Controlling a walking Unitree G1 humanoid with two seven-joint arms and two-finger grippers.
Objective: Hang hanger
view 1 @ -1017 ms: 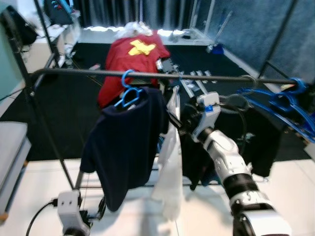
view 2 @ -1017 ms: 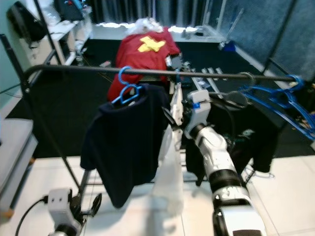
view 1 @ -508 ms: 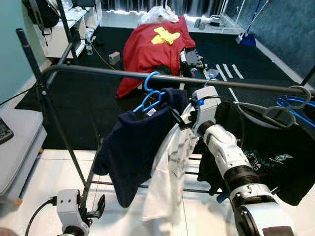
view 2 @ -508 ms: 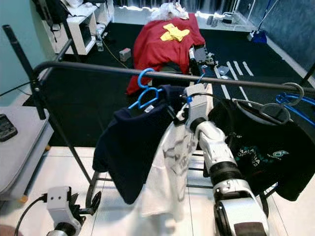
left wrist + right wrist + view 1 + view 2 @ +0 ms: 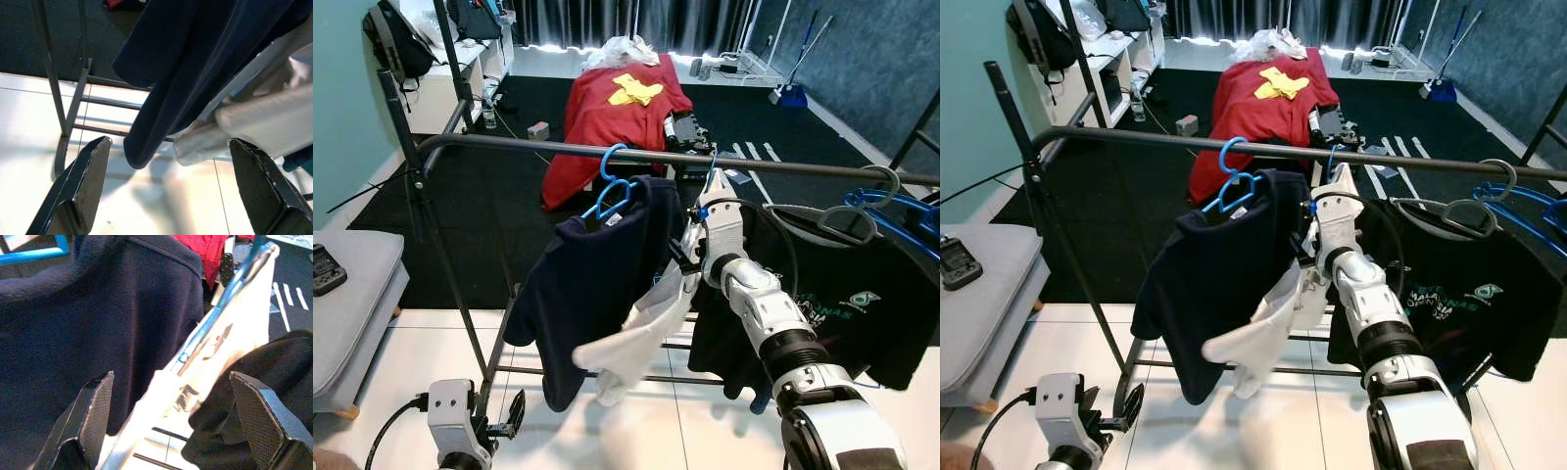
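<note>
Hanging nearly complete, you judge: white shirt's hanger (image 5: 222, 298) apparently hooked on rail (image 5: 538, 146), ahead of right gripper (image 5: 168, 423), fingers apart.

Your support structure: dark garment rail (image 5: 558, 147), horizontal, on upright posts. Hanging directly on rail: blue hanger (image 5: 612, 188) carrying navy shirt (image 5: 587, 294); white shirt (image 5: 641, 333) just beside it; black shirt (image 5: 842, 304) on grey hanger (image 5: 847, 211); bare blue hangers (image 5: 901, 211) at far right. White tile floor (image 5: 401, 392) beneath rail.
</note>
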